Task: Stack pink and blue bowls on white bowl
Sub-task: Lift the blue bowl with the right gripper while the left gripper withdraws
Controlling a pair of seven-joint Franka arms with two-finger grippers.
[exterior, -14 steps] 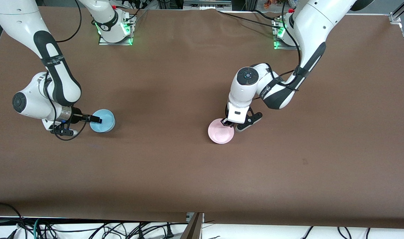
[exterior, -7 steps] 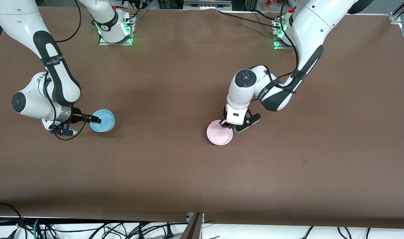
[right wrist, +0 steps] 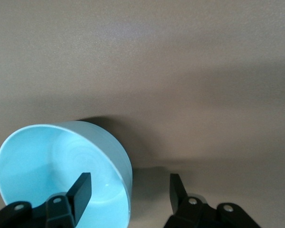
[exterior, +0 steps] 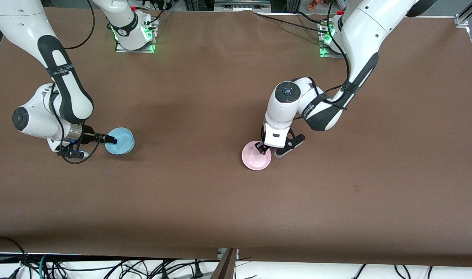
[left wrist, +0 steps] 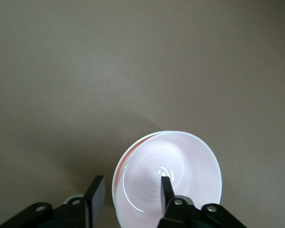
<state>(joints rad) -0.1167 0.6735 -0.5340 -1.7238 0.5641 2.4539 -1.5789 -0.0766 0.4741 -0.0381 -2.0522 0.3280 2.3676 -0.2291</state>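
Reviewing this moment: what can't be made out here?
1. White bowl: seen apart in no view.
2. Left wrist view: pink bowl cut at its rim by the picture edge, left gripper open astride it.
3. Right wrist view: blue bowl cut likewise, right gripper open astride its wall.
4. Front view: whether either bowl is off the table.

Robot lab: bolted arm bases (exterior: pixel 134 37), brown-covered table (exterior: pixel 220 201), loose cables (exterior: pixel 104 267).

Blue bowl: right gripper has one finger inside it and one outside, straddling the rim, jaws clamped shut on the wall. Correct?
Not quite. The right gripper does straddle the blue bowl rim, one finger inside and one outside, but the jaws are open, not clamped: the right wrist view shows a clear gap between the outer finger and the wall.
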